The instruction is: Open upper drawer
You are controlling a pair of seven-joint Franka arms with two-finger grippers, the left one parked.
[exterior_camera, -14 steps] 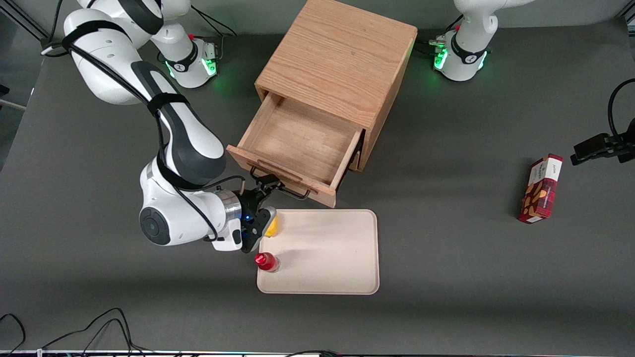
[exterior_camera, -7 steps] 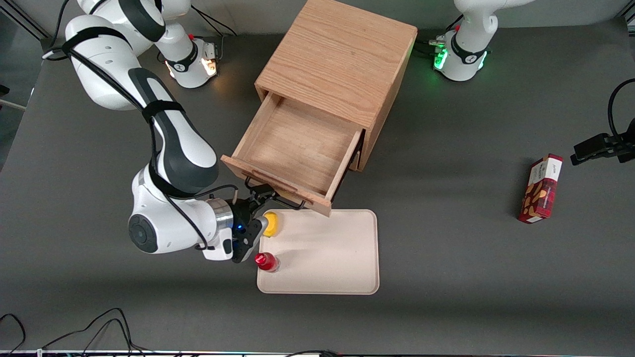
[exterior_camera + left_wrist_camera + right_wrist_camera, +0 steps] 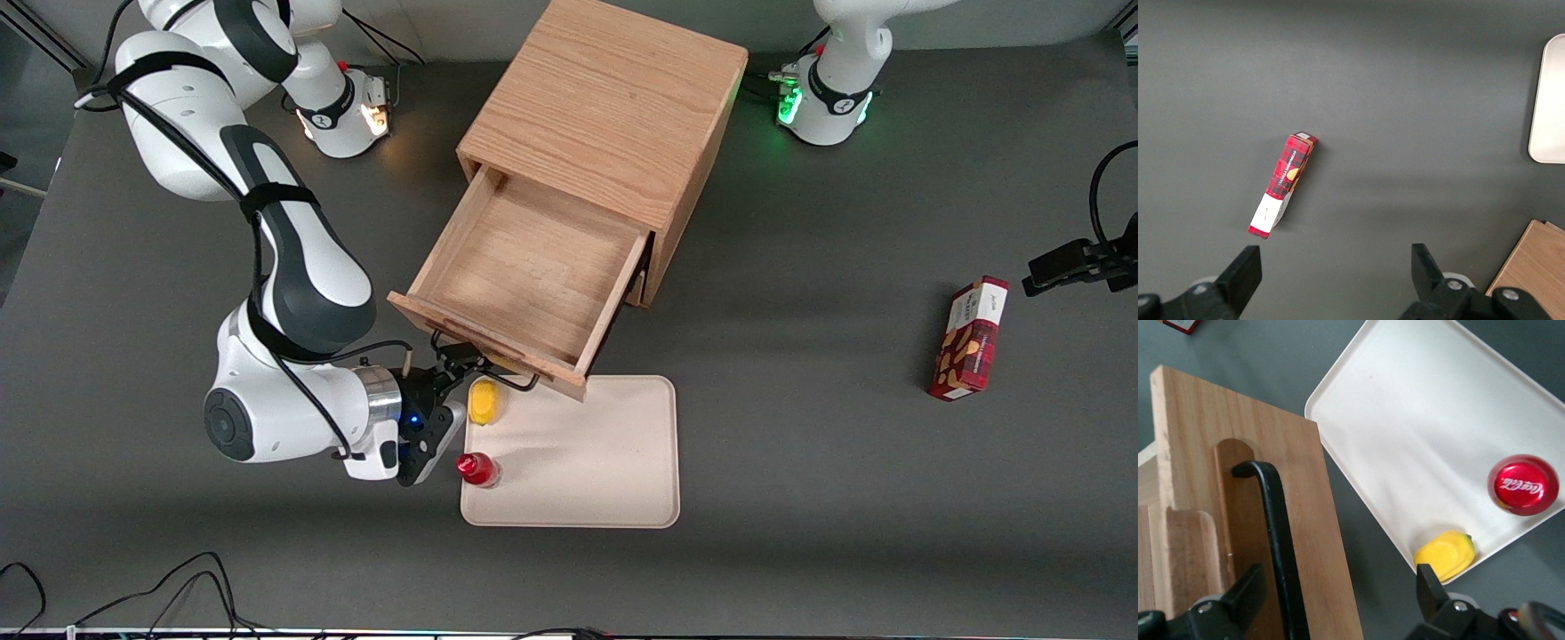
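Note:
The upper drawer of the oak cabinet stands pulled far out, showing its bare wood inside. Its black wire handle is on the drawer front that faces the front camera. My right gripper is in front of the drawer at the handle. In the right wrist view the gripper is open, its fingers wide apart around the handle. The handle runs close beside one finger, against the drawer front. The lower drawer is hidden under the upper one.
A cream tray lies in front of the drawer, its edge under the drawer front. On the tray stand a yellow object and a red-capped bottle, both close to my gripper. A red box lies toward the parked arm's end.
The upper drawer has slid farther out toward the front camera, over the tray's edge. My gripper and wrist have moved back with the handle, uncovering the yellow object.

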